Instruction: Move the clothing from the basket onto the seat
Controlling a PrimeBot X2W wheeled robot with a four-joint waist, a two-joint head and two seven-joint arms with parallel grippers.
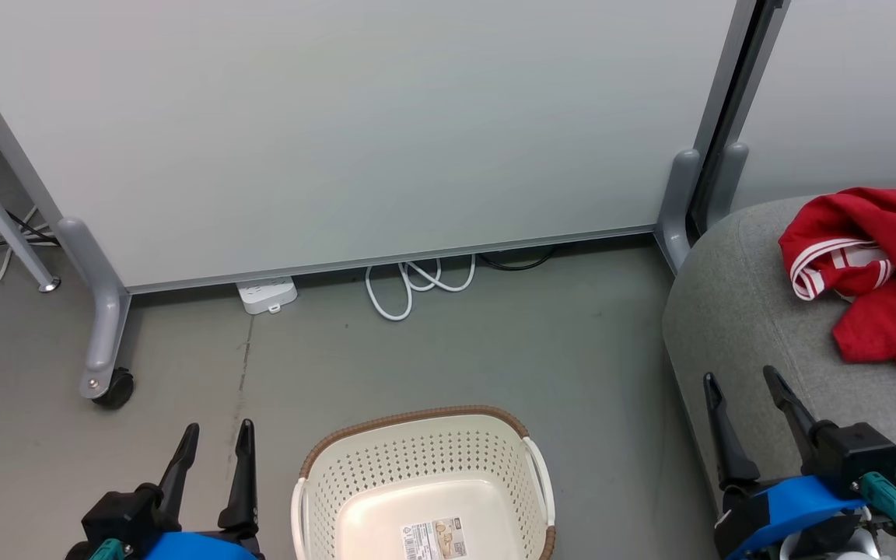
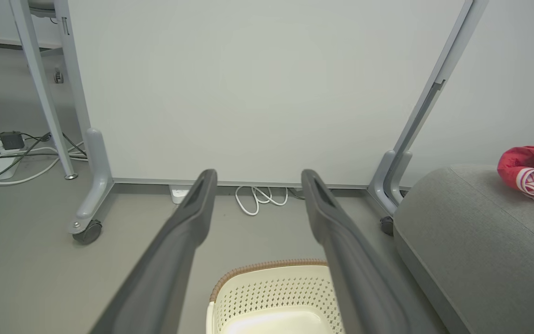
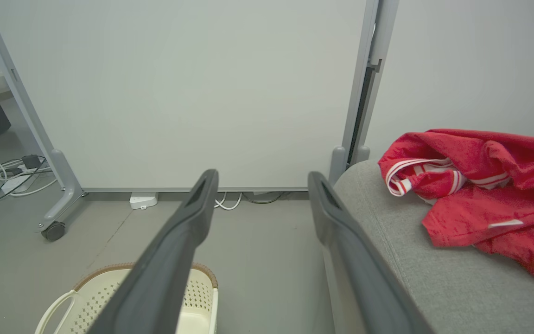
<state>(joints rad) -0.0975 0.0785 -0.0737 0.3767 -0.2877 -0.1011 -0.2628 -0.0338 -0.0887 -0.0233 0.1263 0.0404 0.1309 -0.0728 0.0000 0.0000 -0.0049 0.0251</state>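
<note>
well, both the left gripper (image 1: 215, 435) and right gripper (image 1: 743, 389) have fingers spread wide, holding nothing; the clothing (image 1: 872, 268) lies on the seat (image 1: 736, 311), beside the basket (image 1: 425, 474).

Office: wheeled partition panels (image 1: 355, 132), floor power strip (image 1: 267, 295).

The basket (image 1: 417, 455) runs off the bottom edge — clothing (image 1: 876, 233) off the right.

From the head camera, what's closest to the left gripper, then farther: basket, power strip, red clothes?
From the left gripper:
1. basket, just right of it.
2. power strip, ahead under the panel.
3. red clothes, far right on the seat.
</note>
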